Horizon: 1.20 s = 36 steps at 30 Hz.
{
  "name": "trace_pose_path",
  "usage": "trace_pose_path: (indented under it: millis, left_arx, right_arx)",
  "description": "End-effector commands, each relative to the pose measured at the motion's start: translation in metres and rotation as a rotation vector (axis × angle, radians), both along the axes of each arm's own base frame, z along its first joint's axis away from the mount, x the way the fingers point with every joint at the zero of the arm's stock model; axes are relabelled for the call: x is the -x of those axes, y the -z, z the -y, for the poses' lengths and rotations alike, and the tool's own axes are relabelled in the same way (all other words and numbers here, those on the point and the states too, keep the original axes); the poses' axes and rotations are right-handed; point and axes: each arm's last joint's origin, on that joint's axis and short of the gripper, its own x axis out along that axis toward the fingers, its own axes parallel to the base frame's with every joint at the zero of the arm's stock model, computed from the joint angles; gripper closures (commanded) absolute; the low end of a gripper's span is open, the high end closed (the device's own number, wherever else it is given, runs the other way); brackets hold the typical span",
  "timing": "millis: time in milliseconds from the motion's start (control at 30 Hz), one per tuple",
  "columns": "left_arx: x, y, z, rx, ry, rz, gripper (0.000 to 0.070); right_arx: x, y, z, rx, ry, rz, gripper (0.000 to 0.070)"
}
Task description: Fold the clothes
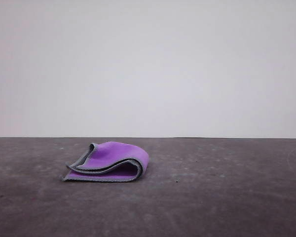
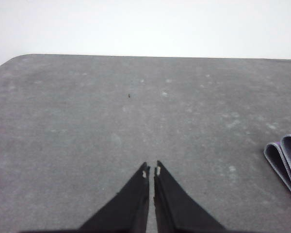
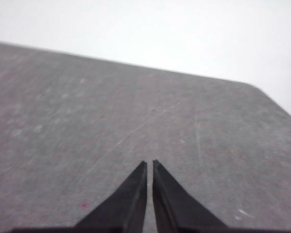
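Observation:
The clothes lie on the dark grey table, left of centre in the front view, folded over on themselves with the purple face outward and grey stitched edging along the open side. A corner of the folded clothes shows in the left wrist view, off to the side of my left gripper. That gripper hangs above bare table, shut with nothing between its black fingers. My right gripper is also shut and empty, over bare table.
A plain white wall stands behind the table. The table's far edge and rounded corners show in the wrist views. Bare scuffed tabletop spreads around both grippers.

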Motion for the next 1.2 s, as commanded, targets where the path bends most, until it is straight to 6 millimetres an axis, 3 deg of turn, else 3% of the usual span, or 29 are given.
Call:
trace_pose_path:
  millis: [0, 1167]
  left_arx:
    - [-0.0011, 0.0058, -0.0001, 0.001, 0.0, -0.008, 0.07]
    - [-0.0011, 0.0058, -0.0001, 0.002, 0.0, -0.008, 0.07]
  right_arx:
    - [-0.0003, 0.0007, 0.0017, -0.039, 0.026, 0.003, 0.0684]
    - [-0.0002, 0.0008, 0.0035, -0.063, 0.055, 0.004, 0.0684]
